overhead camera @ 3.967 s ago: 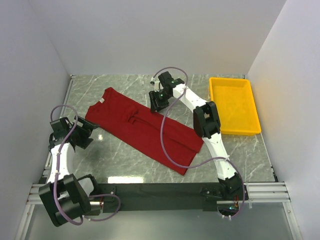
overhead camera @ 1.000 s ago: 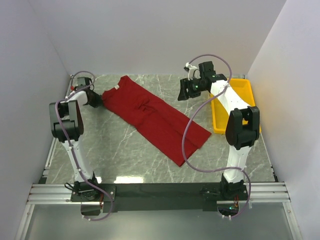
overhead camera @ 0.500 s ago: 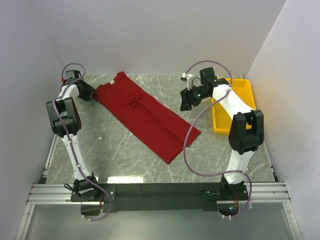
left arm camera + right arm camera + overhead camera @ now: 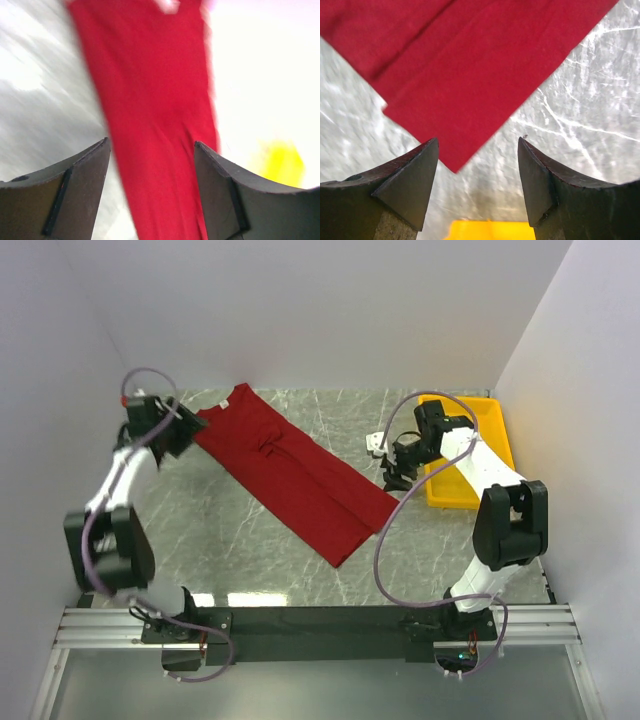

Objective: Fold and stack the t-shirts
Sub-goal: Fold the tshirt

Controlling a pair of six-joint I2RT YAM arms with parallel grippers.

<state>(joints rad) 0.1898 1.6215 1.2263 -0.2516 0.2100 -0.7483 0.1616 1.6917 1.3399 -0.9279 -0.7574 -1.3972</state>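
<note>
The maroon t-shirt (image 4: pixel 295 476) lies folded into a long strip on the marble table, running from the back left to the middle. Its white neck tag (image 4: pixel 222 404) is at the far end. My left gripper (image 4: pixel 188 432) is open beside the collar end; the blurred left wrist view shows the shirt (image 4: pixel 155 125) between the open jaws. My right gripper (image 4: pixel 393 472) is open and empty just right of the hem corner, which shows in the right wrist view (image 4: pixel 465 80).
A yellow plastic tray (image 4: pixel 497 450) stands at the right edge of the table, close behind the right arm; its rim shows in the right wrist view (image 4: pixel 487 231). White walls close in the table on three sides.
The shirt has barely moved in the last half second. My left gripper has moved up, close to the collar end. My right gripper has moved up and towards the hem corner.
</note>
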